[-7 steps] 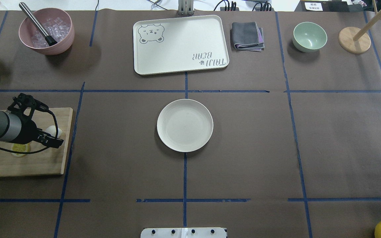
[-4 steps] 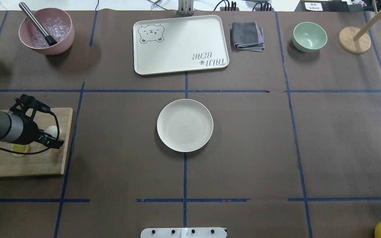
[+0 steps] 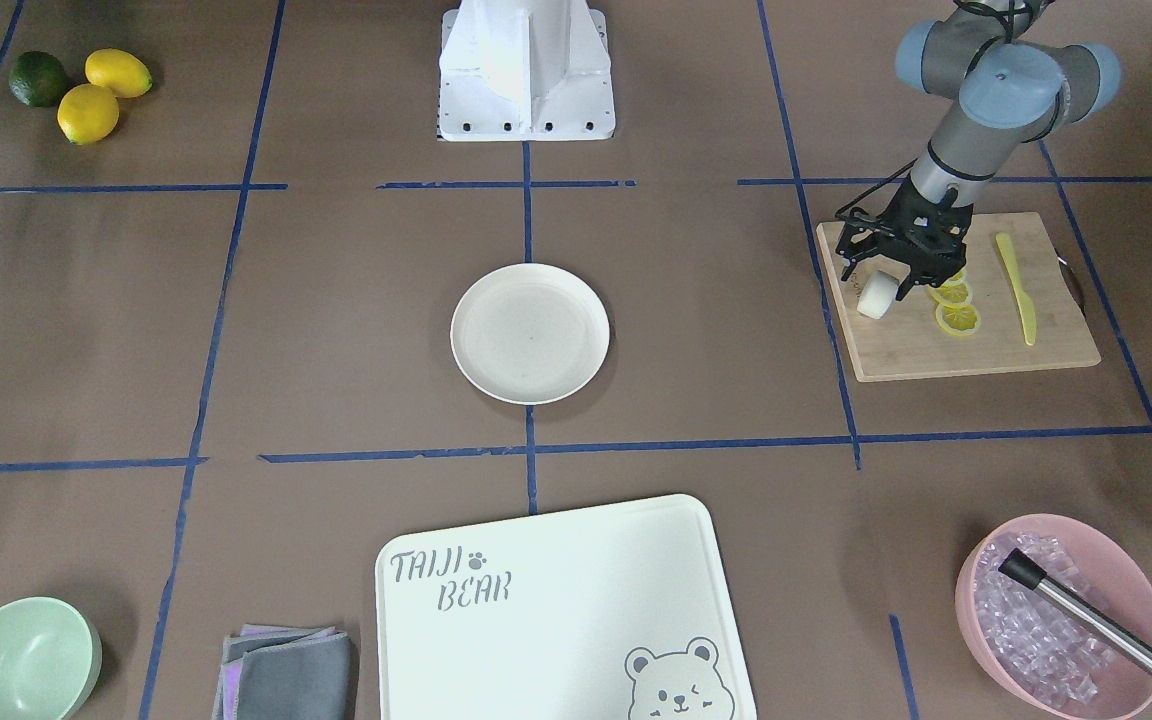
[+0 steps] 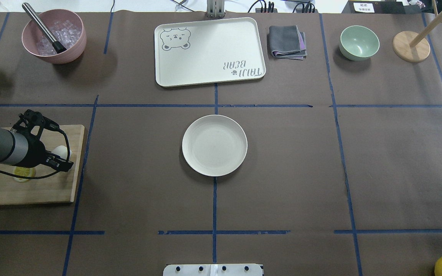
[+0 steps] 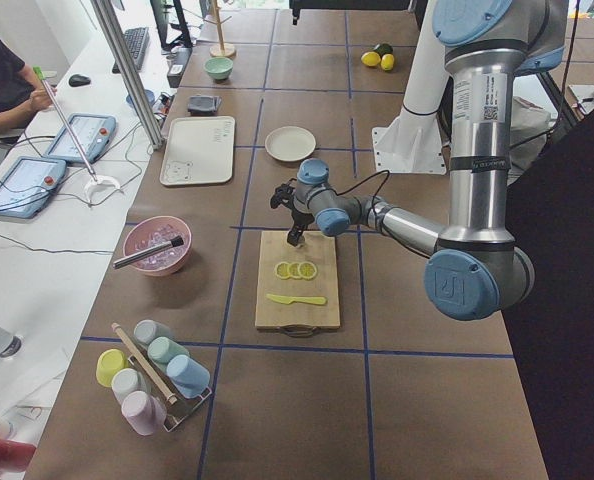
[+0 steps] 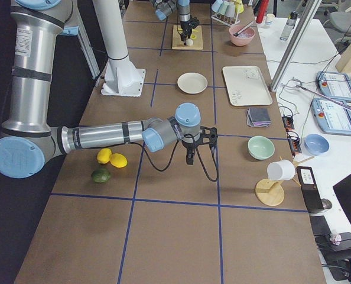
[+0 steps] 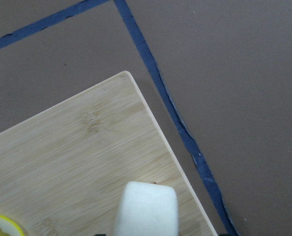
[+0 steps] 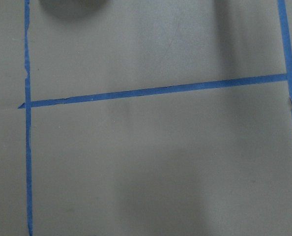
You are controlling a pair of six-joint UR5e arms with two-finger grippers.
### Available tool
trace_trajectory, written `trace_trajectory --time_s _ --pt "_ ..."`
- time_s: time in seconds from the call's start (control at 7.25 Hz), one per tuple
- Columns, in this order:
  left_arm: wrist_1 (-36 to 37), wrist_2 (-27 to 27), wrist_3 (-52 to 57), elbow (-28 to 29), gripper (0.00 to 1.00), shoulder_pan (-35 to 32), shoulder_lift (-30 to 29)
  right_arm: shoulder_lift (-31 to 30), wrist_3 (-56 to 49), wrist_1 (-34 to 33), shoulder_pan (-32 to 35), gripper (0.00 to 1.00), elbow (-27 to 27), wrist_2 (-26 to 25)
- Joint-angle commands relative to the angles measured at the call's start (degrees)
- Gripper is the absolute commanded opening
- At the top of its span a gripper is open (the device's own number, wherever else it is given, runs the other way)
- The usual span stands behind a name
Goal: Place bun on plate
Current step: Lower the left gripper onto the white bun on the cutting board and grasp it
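The bun (image 3: 875, 298), a small white stubby cylinder, sits tilted between the fingers of my left gripper (image 3: 881, 283), which is closing on it. It rests on the left corner of the wooden cutting board (image 3: 936, 350). From overhead, the bun (image 4: 62, 151) shows beside the dark fingers of the left gripper (image 4: 62, 157). The left wrist view has the bun (image 7: 146, 211) at its bottom edge, on the board's corner. The round cream plate (image 4: 214, 145) lies bare at the table's centre, well away from it. My right gripper (image 6: 190, 155) hovers over bare table; it is open.
Lemon slices (image 3: 956, 318) and a yellow knife (image 3: 1016, 290) lie on the board. The bear tray (image 4: 209, 51), grey cloth (image 4: 287, 41), green bowl (image 4: 359, 42) and pink ice bowl (image 4: 54, 36) line the far side. Whole lemons (image 3: 101, 90) sit near the robot's base.
The left gripper has begun to close over the board, with the bun still between its fingers. Nothing else has moved.
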Motion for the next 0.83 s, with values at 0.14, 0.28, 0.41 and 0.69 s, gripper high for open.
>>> trace_trajectory --time_s 0.14,0.28,0.41,0.69 --pt "0.19 0.04 0.0 0.32 0.72 -0.17 -0.03 -0.1 0.0 0.12 0.0 1.0 0.09 0.01" --pt "0.19 0.04 0.0 0.58 0.72 -0.25 -0.03 -0.1 0.0 0.12 0.0 1.0 0.09 0.01" --pt "0.19 0.04 0.0 0.58 0.68 -0.43 -0.03 -0.1 0.0 0.03 0.0 1.0 0.09 0.01" --pt "0.19 0.04 0.0 0.58 0.49 -0.6 -0.12 -0.19 0.0 0.12 0.0 1.0 0.18 0.01"
